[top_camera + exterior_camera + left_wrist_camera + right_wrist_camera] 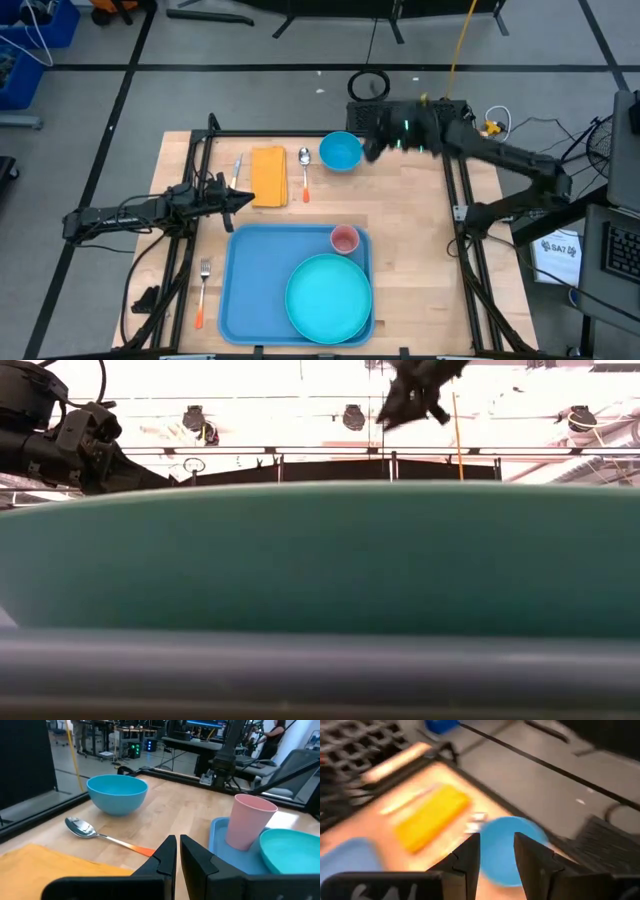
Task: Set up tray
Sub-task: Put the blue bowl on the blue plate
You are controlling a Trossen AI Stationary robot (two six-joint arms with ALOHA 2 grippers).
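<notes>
On tray point(243, 290): one plate point(328, 296), one cup point(344, 239)

Overhead view: even, bright room light, soft short shadows under the arms on the table point(400, 220). Right arm's end smeared by motion near the blue bowl point(341, 152); the rest crisp.

Low view: ceiling blown out to white glare; arms read as dark silhouettes. Plate point(320, 560) and tray point(320, 665) rim fill the lower part, too close, soft and out of focus.

Left wrist view: sharp. Highlight on the spoon point(80, 827) bowl, pale sheen on the wood, far room slightly soft.

Right wrist view: heavy motion blur throughout; yellow cloth point(432, 817) and bowl edges streaked, only the near fingers point(465, 857) crisp.
</notes>
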